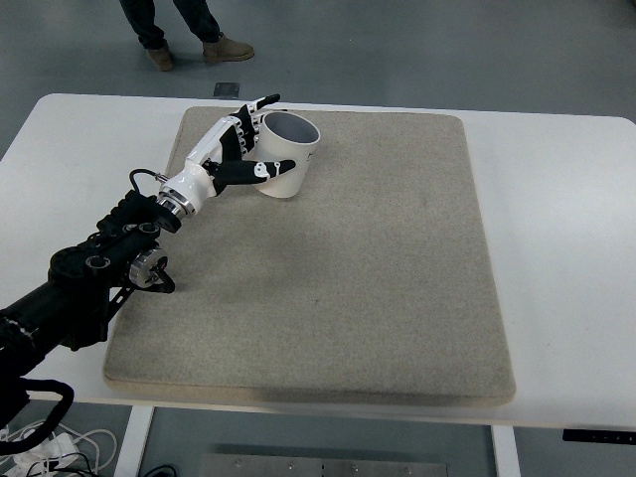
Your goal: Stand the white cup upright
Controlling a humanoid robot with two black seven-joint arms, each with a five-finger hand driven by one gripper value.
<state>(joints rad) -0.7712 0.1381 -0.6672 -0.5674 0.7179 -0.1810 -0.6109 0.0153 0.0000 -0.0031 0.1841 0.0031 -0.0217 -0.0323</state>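
My left hand (227,156) reaches in from the left edge over the far left part of the beige mat (328,298), right beside the white cup (285,155). The cup stands mouth up on the mat near its far left corner, its dark inside showing, perhaps leaning a touch toward the right. My thumb lies across the near side of the cup's wall, touching it, its black and white tip pointing right. My other fingers (253,107) are stretched out rather than curled, fanned along the cup's left and far side, their tips reaching up past the rim. They sit very close to the wall, but I cannot tell whether each one presses against it. So my grip is loose and fairly wide, cradling the cup more than clamping it. The mat rests on the white table (566,229). At the top of the view a person's legs and shoes (189,35) stand on the grey floor, well apart from the table
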